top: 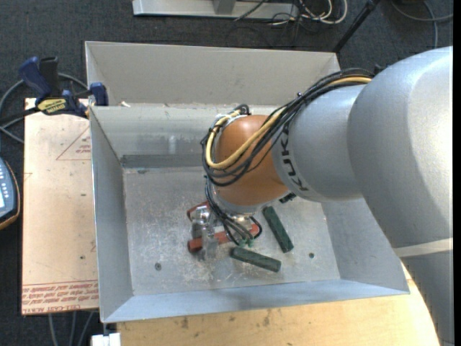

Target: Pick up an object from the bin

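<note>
Grey metal bin [108, 215], seen from above, with my arm [374, 135] entering from the right. My pincer [205, 241] stands low in the bin, at or close to the floor, a little left of the floor's middle and toward the near wall, beneath the orange wrist cover [241, 161]. Whether the pincer is released or clenched I cannot tell, because my own wrist partly hides its tip. A small red piece [194, 246] lies touching or just beside the tip, on its left. More red shows close under the wrist, too hidden to name.

Two dark things lie to the right. The upper green bar [278, 229] is tilted and near the wrist. The lower green bar [256, 260] lies nearly along the near wall, just beside the pincer.

Progress, as judged: the pincer is at picking height among the things, but nothing is seen lifted and nothing is clearly within its grasp. Left to do: secure one thing, most likely the small red piece, and raise it clear of the bin.
</note>
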Available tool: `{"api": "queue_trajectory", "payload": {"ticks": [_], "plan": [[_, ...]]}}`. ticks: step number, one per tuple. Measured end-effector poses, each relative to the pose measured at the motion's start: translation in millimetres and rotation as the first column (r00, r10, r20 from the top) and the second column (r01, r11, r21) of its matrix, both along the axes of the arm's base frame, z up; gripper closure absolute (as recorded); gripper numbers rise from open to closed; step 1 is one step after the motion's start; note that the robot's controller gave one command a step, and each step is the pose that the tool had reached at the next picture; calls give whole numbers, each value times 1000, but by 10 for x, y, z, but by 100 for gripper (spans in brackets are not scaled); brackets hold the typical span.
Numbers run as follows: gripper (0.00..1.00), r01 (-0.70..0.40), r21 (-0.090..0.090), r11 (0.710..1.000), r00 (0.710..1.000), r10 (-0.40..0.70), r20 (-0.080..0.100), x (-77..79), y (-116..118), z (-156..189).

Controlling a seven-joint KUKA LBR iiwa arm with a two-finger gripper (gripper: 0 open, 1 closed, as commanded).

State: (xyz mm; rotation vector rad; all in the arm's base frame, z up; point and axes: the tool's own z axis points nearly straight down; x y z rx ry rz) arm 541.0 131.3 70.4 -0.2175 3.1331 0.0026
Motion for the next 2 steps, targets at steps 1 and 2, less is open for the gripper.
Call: {"api": "queue_trajectory", "payload": {"ticks": [1, 2], "plan": [[100, -27, 3, 1000, 1000, 27, 8, -85, 368, 914], [100, -16, 3, 1000, 1000, 16, 6, -311, 474, 1523]]}}
